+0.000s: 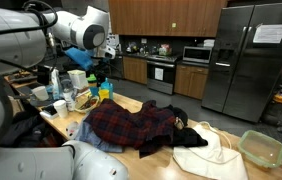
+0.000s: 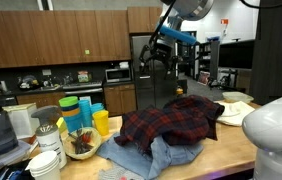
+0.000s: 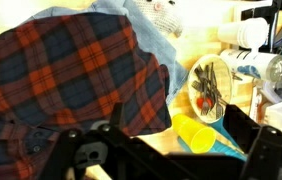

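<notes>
Shows the Robotiq gripper [image 2: 157,55] spread wide and empty, poised well above the plaid flannel shirt [image 2: 171,120]. Finds that shirt crumpled on the wooden counter [image 2: 237,142], draped over a blue denim garment [image 2: 144,156], near a yellow cup [image 2: 102,122]. Judged as set down, not yet flattened or folded.

A yellow cup [image 2: 102,122] stands beside a bowl [image 2: 85,152] of utensils on the bench [image 2: 233,143]. A white cloth [image 1: 206,157] and a clear container [image 1: 262,148] lie before the fridge [image 1: 249,65].
</notes>
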Robot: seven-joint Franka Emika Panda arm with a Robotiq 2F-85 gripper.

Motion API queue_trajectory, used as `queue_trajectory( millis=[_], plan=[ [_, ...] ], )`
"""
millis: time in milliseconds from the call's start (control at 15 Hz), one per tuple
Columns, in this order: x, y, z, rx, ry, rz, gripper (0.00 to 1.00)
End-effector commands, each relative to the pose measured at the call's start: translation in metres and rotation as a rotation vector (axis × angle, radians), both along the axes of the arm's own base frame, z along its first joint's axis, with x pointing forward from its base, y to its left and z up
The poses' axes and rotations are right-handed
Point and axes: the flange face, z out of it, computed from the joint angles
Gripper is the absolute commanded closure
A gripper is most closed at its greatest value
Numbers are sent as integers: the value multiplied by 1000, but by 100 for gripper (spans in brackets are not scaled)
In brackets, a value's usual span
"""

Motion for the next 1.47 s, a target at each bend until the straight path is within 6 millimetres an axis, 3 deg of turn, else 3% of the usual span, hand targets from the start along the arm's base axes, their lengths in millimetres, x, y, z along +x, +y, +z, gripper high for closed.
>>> queue_trajectory(
  millis=[0, 333, 533, 1400],
  plan=[
    [23, -36, -25, 22, -15, -175, 0],
    [51, -97, -82, 63, 48, -406, 0],
    [57, -116, -103, 78, 70, -485, 0],
    [53, -118, -101, 80, 40, -486, 0]
  ],
)
